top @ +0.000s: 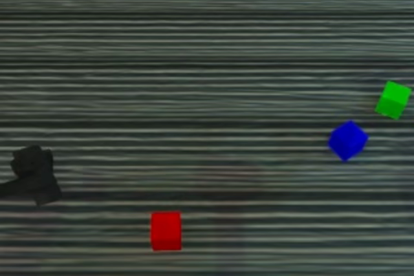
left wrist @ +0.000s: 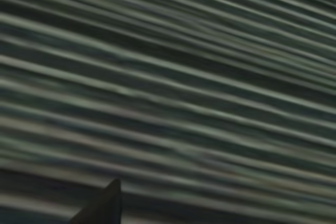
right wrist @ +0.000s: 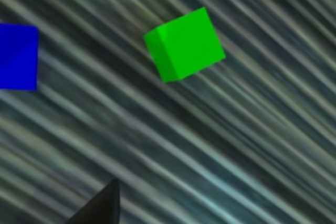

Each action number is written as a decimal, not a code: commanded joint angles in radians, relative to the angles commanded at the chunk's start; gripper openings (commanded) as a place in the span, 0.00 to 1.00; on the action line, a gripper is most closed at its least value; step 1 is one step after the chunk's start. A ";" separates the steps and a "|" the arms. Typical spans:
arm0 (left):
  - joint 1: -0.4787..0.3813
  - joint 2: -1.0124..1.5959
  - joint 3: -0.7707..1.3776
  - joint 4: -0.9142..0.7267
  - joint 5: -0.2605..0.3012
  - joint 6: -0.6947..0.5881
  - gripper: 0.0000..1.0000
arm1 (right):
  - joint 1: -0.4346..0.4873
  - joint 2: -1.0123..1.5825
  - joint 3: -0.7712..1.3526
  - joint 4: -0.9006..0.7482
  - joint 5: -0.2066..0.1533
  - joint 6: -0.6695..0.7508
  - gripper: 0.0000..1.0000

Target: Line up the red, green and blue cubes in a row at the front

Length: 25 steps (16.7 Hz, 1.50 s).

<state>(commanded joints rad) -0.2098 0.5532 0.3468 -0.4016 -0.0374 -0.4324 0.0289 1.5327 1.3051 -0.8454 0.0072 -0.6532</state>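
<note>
Red cube sits nearest the front edge, left of centre on your striped table. Your left gripper hovers at the far left; its finger state cannot be told. Blue cube and, farther back, green cube lie close together at right.

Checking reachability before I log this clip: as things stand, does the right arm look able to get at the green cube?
Probably yes. The green cube sits alone on the striped table, apart from the blue cube, and nothing lies over it in the right wrist view. The right arm itself is out of the top view, so this is a guess.
</note>
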 joint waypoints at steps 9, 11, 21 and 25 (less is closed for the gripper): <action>0.204 -0.482 -0.314 0.341 0.030 0.361 1.00 | 0.016 0.706 0.644 -0.387 -0.001 -0.313 1.00; 0.222 -0.534 -0.336 0.382 0.035 0.409 1.00 | 0.018 0.778 0.720 -0.425 -0.002 -0.348 1.00; 0.230 -0.553 -0.347 0.402 0.037 0.432 1.00 | 0.017 0.817 0.715 -0.400 -0.003 -0.365 1.00; 0.230 -0.553 -0.347 0.402 0.037 0.432 1.00 | 0.019 0.856 0.603 -0.235 -0.002 -0.363 1.00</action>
<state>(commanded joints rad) 0.0200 0.0000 0.0000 0.0000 0.0000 0.0000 0.0480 2.3883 1.9078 -1.0804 0.0050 -1.0159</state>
